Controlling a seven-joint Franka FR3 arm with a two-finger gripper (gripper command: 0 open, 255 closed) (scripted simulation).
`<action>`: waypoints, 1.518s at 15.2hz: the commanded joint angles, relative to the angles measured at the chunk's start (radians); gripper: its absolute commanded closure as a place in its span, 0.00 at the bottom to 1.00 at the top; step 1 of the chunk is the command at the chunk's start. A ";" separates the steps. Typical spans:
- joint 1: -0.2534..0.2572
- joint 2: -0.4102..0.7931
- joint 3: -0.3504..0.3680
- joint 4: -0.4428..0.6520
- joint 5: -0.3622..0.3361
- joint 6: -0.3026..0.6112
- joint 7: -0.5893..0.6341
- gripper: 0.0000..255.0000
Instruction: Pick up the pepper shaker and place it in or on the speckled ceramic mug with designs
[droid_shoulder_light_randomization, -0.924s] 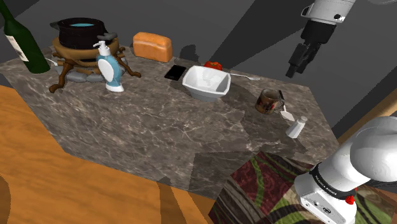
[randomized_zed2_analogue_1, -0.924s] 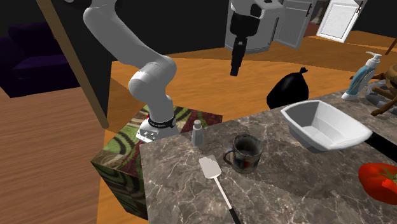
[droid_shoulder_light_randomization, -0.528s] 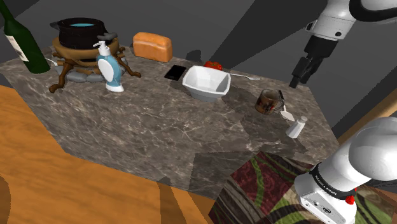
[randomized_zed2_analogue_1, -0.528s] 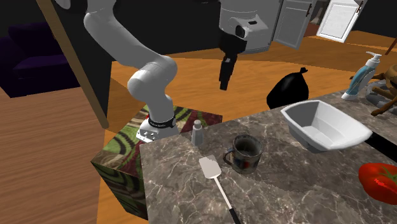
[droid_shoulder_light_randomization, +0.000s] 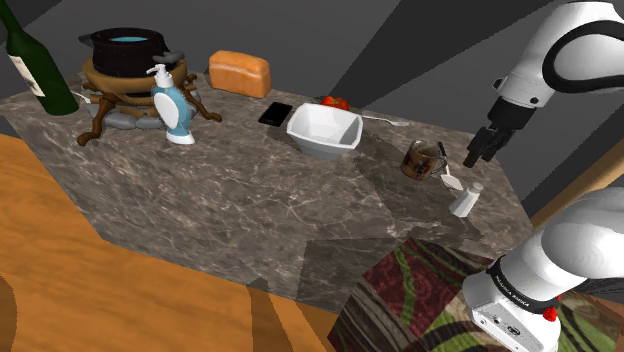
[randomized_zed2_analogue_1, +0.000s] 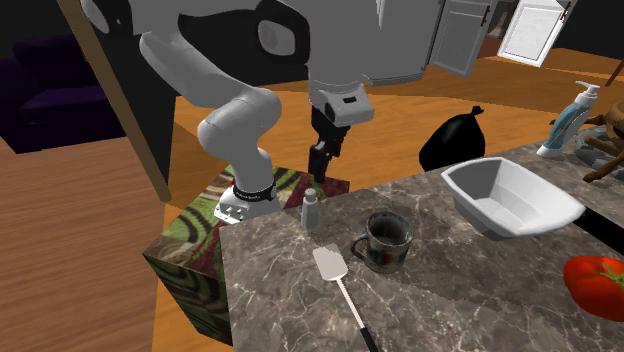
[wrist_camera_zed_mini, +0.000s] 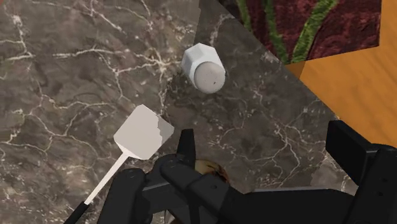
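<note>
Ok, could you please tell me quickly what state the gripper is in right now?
Gripper: open, holding nothing; the pepper shaker stands apart from it, not between the fingers.

Arm links (droid_shoulder_light_randomization: 590, 235): white, rounded; joint bands (randomized_zed2_analogue_1: 275, 35) dark. Hand (droid_shoulder_light_randomization: 474, 158): all-black. Base ring (droid_shoulder_light_randomization: 512, 292): small lettering, apparently a maker's mark.

Marble counter (droid_shoulder_light_randomization: 250, 200) veined, glossy; floor (droid_shoulder_light_randomization: 60, 260) wood; mug (droid_shoulder_light_randomization: 420, 160) speckled glaze (brownish).

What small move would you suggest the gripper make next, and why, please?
Probably ease the open gripper down and across until its jaws straddle the shaker. It hangs above the upright shaker without touching it, and in the wrist view the shaker sits off-centre from the jaws, near the spatula.
</note>
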 joint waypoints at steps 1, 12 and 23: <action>-0.041 -0.029 -0.033 -0.060 -0.033 0.031 -0.017 0.00; -0.104 -0.034 -0.089 -0.222 -0.092 0.184 -0.039 0.00; -0.104 -0.033 -0.089 -0.222 -0.092 0.184 -0.039 1.00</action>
